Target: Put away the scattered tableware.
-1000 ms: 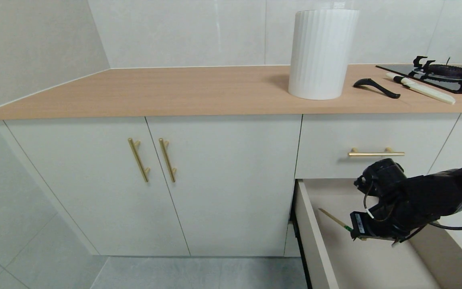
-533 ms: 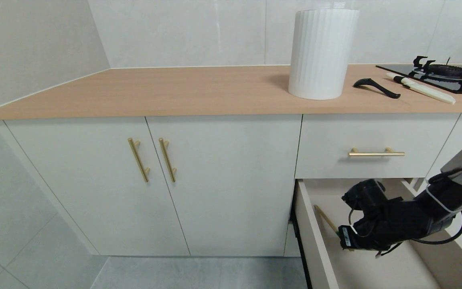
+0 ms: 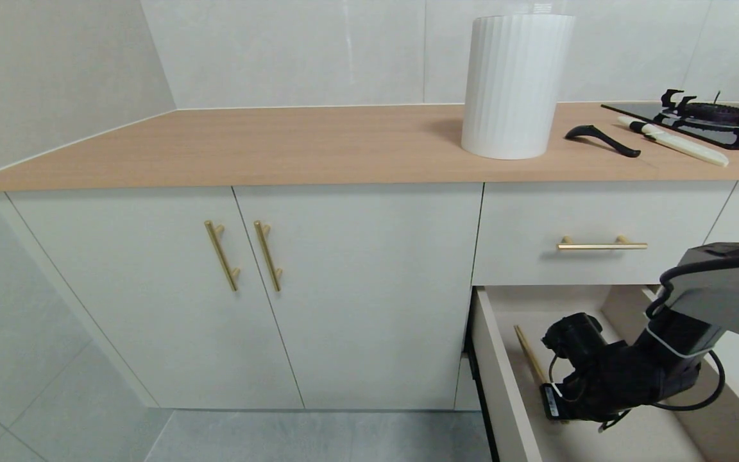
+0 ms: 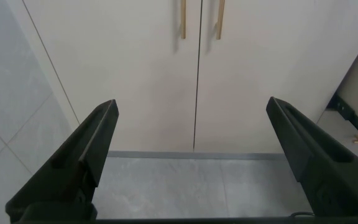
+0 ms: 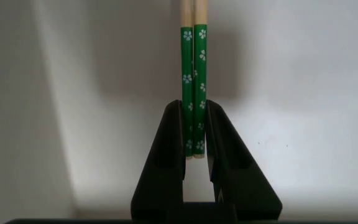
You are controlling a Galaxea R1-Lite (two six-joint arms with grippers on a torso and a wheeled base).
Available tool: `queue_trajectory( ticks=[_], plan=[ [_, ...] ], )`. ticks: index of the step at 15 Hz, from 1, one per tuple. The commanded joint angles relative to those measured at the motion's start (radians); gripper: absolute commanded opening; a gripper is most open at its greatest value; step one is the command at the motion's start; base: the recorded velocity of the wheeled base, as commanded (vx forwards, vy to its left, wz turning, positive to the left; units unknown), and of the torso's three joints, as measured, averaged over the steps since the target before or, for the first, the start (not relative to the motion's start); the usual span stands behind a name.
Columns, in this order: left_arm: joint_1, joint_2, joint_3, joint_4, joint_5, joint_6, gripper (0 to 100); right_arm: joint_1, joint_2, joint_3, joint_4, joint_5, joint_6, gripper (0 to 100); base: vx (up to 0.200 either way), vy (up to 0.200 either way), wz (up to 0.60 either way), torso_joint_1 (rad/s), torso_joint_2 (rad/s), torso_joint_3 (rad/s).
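Note:
My right gripper (image 3: 555,403) reaches down into the open lower drawer (image 3: 503,385), shut on a pair of wooden chopsticks (image 3: 528,351). The chopsticks (image 5: 193,74) have green ends with small white prints, and the black fingers (image 5: 171,143) clamp those ends. Their bare tips point toward the drawer's back, close to its left wall. On the wooden counter lie a black curved utensil (image 3: 601,140) and a cream-bladed knife (image 3: 676,142). My left gripper (image 4: 191,111) hangs open with nothing in it, facing the white cabinet doors and the grey floor.
A tall white ribbed container (image 3: 514,86) stands on the counter (image 3: 247,144), left of the utensils. A black gas hob (image 3: 709,117) sits at the far right. The shut upper drawer has a gold handle (image 3: 602,244); two cabinet doors carry gold handles (image 3: 244,255).
My right arm has sunk lower into the drawer. The chopsticks have swung from pointing left to lying along the drawer's left wall.

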Motion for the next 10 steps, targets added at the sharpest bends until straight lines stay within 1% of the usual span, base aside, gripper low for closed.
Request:
queue_trajectory(
  ticks=[1, 10],
  plan=[
    [0.000, 0.000, 0.000, 0.000, 0.000, -0.001, 100, 0.000, 0.019, 0.005, -0.002, 0.000, 0.000, 0, 0.000, 0.000, 0.00, 0.000, 0.00, 0.000],
    [0.000, 0.000, 0.000, 0.000, 0.000, -0.001, 100, 0.000, 0.014, 0.006, -0.002, -0.001, 0.000, 0, 0.000, 0.000, 0.00, 0.000, 0.00, 0.000]
  ],
)
